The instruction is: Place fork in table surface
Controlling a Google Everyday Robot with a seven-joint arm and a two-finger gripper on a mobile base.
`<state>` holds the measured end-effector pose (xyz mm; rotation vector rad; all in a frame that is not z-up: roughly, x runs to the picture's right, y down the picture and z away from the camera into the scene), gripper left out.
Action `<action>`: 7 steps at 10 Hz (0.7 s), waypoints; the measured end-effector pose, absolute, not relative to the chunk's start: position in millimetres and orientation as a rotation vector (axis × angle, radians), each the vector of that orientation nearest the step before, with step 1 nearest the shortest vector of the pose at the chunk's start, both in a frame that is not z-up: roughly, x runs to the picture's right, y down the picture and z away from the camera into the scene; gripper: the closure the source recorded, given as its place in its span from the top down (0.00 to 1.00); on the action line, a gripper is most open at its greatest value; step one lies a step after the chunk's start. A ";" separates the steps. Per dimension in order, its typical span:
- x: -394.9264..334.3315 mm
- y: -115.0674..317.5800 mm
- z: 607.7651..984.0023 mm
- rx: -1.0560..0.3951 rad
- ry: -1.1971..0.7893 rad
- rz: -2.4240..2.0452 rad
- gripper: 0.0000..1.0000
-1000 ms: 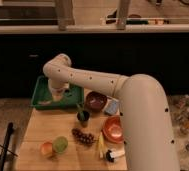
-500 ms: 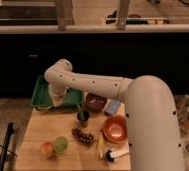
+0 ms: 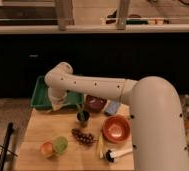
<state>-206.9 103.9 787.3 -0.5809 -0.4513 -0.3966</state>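
The robot's big white arm (image 3: 108,89) sweeps in from the right and bends down at its elbow over the far left corner of the desk (image 3: 40,129). The tool (image 3: 58,103) hangs at the near edge of the green tray (image 3: 39,92), right where the tray meets the wooden planks. From where I stand I cannot tell whether it is apart or together, or whether it holds anything. The fork (image 3: 100,147) seems to be the slender pale piece lying flat on the desk near the front edge, between the grape bunch (image 3: 83,136) and the thick white-handled utensil (image 3: 119,153), well apart from the tool. Behind the grapes stands a small dark pot with a green sprig (image 3: 82,116). Further back sits a dark red bowl (image 3: 94,103) with a small blue item (image 3: 112,107) just beside it. An orange bowl (image 3: 116,128) rests to the right of the grapes, close to the arm's bulky body. At the front left, a green round thing (image 3: 60,144) and an orange one (image 3: 47,149) sit touching each other.
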 end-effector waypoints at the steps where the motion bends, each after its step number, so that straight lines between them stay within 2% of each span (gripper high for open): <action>1: -207.3 111.6 786.9 -0.584 -0.457 -0.402 0.00; 7: -209.0 132.6 779.5 -0.599 -0.485 -0.418 0.00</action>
